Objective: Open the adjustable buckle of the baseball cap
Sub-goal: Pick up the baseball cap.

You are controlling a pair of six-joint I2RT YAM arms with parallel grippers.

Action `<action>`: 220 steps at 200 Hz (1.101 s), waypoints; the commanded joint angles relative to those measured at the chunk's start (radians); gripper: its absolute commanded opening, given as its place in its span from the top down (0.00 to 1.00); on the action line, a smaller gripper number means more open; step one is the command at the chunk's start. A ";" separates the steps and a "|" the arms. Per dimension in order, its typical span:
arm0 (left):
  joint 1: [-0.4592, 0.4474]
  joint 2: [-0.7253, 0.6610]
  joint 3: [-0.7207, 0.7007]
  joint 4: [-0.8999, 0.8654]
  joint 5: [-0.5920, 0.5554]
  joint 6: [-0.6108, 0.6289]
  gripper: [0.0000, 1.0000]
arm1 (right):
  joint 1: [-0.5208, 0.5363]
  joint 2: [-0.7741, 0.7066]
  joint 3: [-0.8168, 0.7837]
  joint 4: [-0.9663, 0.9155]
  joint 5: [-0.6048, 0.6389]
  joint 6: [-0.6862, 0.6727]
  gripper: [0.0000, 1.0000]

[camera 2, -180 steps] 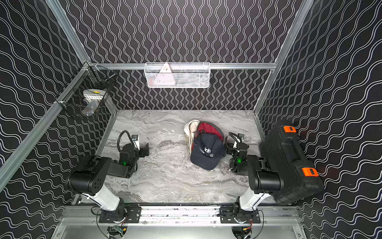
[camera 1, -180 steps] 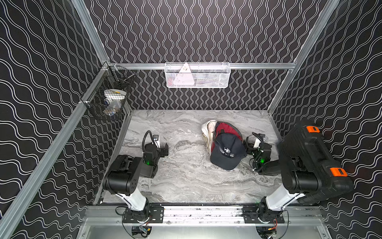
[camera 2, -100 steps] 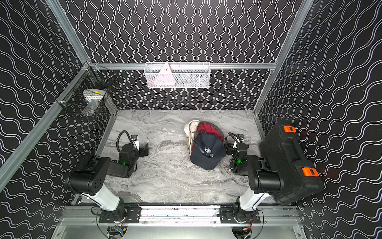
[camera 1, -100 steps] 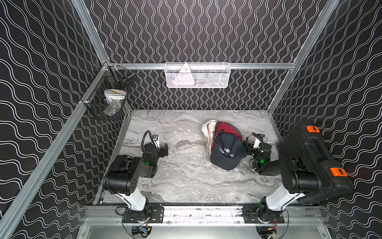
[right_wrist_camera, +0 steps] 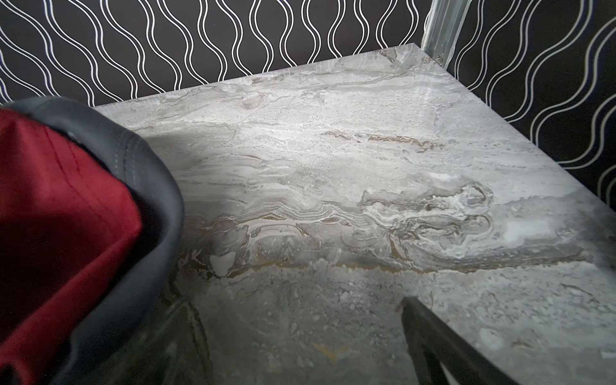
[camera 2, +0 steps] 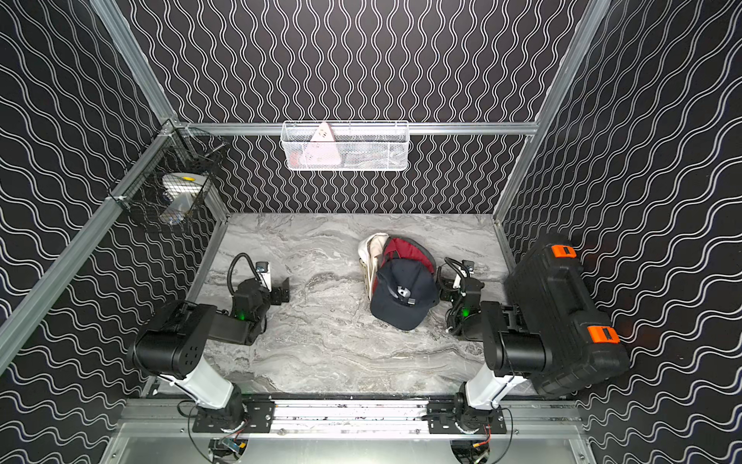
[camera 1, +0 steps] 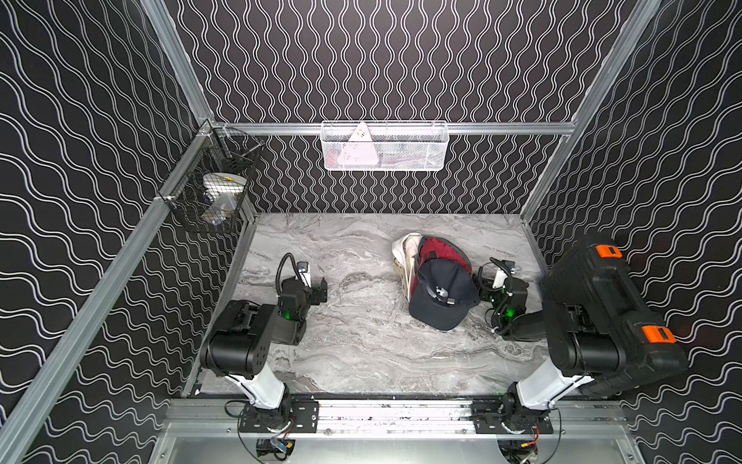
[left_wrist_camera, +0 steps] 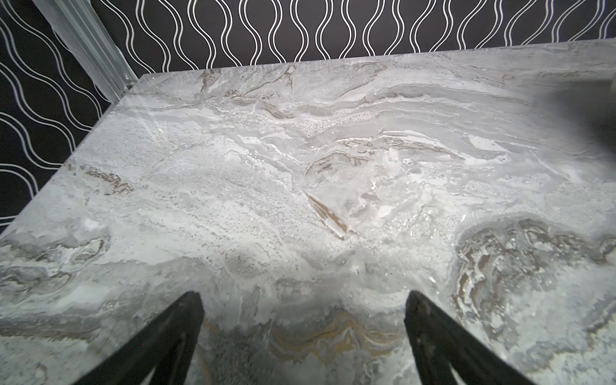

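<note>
Bench (camera 1: 361,345): grey marble-look top, smooth, slight sheen. Navy cap (camera 1: 441,309): matt cloth with stitched seams. Red cap (right_wrist_camera: 60,206) and cream cap (camera 1: 405,249): also matt cloth. Case (camera 1: 602,297): black hard plastic, fine texture, with glossy-ish orange plastic latches (camera 1: 658,334). Back basket (camera 1: 417,148): white coated wire mesh. Side basket (camera 1: 188,209): black wire. Frame rails (camera 1: 502,128): bare satin metal. Left gripper (left_wrist_camera: 303,295): matt black plastic.

Left gripper (left_wrist_camera: 303,295) jaws spread wide above marble tabletop (left_wrist_camera: 266,166); wavy-patterned wall (left_wrist_camera: 333,26), aluminium post (left_wrist_camera: 90,43) behind.
</note>
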 commanded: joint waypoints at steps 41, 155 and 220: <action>0.001 0.002 0.011 0.017 0.007 0.006 0.01 | -0.002 -0.002 0.003 0.008 -0.005 0.007 0.00; -0.007 -0.006 0.008 0.015 -0.007 0.006 0.01 | -0.002 -0.003 0.002 0.010 -0.005 0.008 0.00; -0.011 -0.001 0.007 0.021 -0.015 0.010 0.01 | -0.002 -0.002 0.004 0.007 -0.003 0.007 0.00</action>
